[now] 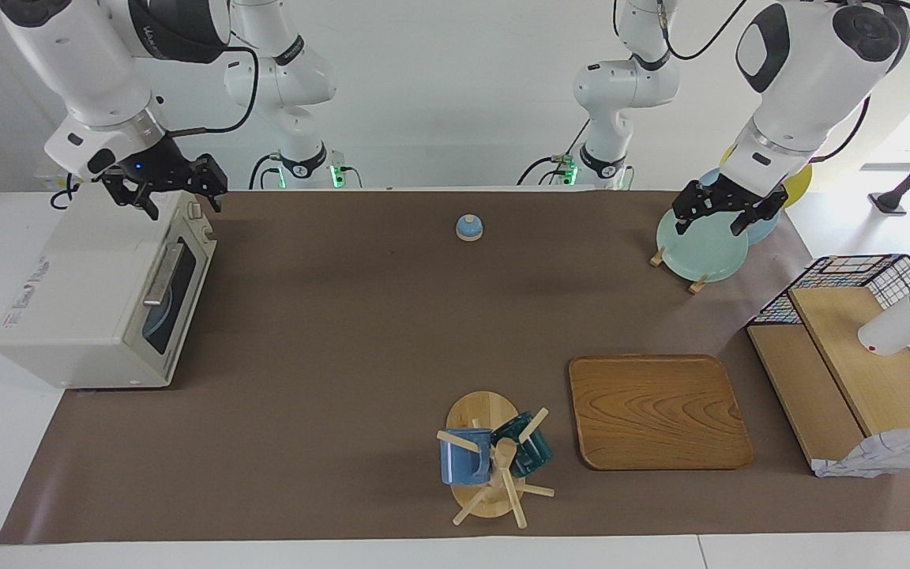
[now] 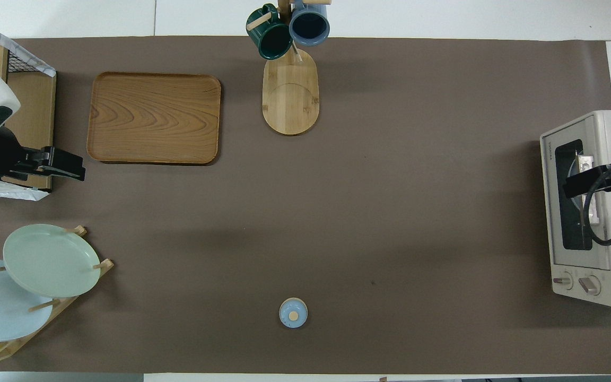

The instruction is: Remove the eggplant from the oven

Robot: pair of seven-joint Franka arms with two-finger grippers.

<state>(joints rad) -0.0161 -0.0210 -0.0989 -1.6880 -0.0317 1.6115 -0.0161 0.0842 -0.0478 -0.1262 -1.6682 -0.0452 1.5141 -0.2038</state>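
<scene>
The cream-white oven [image 1: 84, 292] stands at the right arm's end of the table with its dark glass door shut and its bar handle [image 1: 163, 275] across the door. It also shows in the overhead view [image 2: 602, 212]. Through the glass I see only a pale bluish plate shape; the eggplant is hidden. My right gripper [image 1: 178, 197] is open and empty, raised over the oven's top edge above the door; in the overhead view it [image 2: 570, 187] covers the door. My left gripper [image 1: 712, 225] is open and empty, up between the plate rack [image 1: 696, 249] and the wooden tray.
A wooden tray [image 1: 656, 411] and a mug tree [image 1: 494, 458] with two mugs lie farther from the robots. A small blue knobbed lid [image 1: 469, 227] sits near the robots. A wire basket with wooden shelves [image 1: 858, 356] and a white bottle [image 1: 905, 320] are at the left arm's end.
</scene>
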